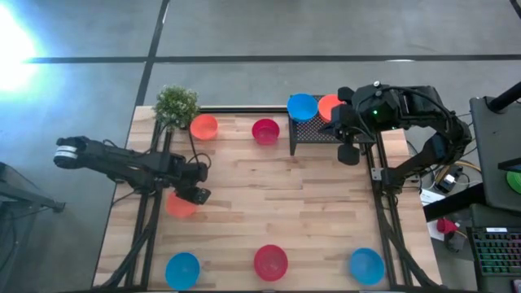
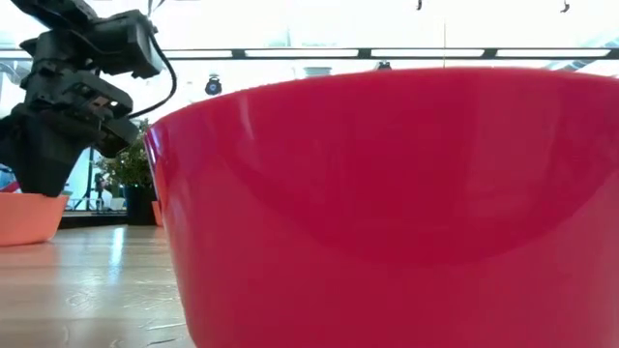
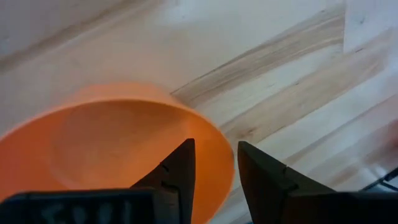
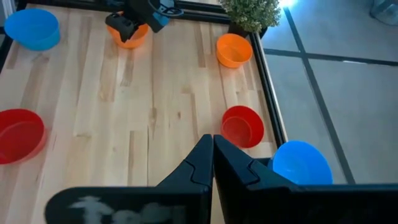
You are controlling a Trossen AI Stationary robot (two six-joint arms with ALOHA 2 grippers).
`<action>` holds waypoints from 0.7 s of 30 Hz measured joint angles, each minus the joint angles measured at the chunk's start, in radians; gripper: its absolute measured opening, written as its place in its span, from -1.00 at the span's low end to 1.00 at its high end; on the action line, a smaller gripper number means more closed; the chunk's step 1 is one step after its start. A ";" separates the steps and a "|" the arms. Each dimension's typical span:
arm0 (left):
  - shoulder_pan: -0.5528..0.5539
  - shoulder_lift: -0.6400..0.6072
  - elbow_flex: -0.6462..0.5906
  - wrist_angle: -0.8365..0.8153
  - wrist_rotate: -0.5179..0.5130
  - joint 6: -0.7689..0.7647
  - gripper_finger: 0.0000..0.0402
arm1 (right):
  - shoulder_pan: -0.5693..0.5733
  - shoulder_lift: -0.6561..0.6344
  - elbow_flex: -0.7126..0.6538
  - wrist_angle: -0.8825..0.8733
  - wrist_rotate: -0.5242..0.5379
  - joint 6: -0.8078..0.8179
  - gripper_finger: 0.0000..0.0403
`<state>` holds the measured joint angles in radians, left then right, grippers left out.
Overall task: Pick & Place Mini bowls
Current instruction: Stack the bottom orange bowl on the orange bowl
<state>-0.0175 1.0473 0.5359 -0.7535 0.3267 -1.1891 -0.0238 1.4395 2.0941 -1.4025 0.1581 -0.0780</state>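
The left end effector [image 1: 195, 194] sits at about nine o'clock on the counter [image 1: 285, 212], its two fingers [image 3: 180, 171] astride the rim of an orange bowl [image 1: 179, 205]: one finger inside the wall, the other outside, a narrow gap between them. I judge it is gripping or just about to grip that rim; the bowl rests on the wood, not yet lifted.

Outward from there, a second orange bowl [image 1: 203, 127] lies at eleven o'clock beside the small potted plant [image 1: 177, 106], and a red bowl [image 1: 265, 131] sits near twelve o'clock. Along the six o'clock edge stand a blue bowl [image 1: 182, 270], another red bowl [image 1: 270, 262], which fills the low view, and another blue bowl [image 1: 367, 266] toward five o'clock.

At one o'clock a dark mesh rack [image 1: 313, 130] carries a blue bowl [image 1: 302, 107] and, touching it, an orange bowl [image 1: 330, 107] partly under the right arm. The right end effector [image 1: 348, 153] hangs just beside the rack, its fingers pressed together and empty.

If the rack is the destination, two bowls look placed and six wait on the counter; I count eight in view, so one may be hidden.
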 joint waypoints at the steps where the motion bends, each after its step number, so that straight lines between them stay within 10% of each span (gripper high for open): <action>1: -0.002 0.000 -0.008 0.011 -0.005 -0.001 -0.44 | 0.000 0.000 0.000 0.000 0.000 0.000 -0.96; 21: -0.005 0.000 -0.067 0.100 -0.020 -0.017 -0.68 | 0.000 0.000 0.000 0.007 0.000 0.000 -0.96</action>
<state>-0.0229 1.0470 0.4692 -0.6538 0.3065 -1.2064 -0.0242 1.4395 2.0941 -1.3956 0.1585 -0.0781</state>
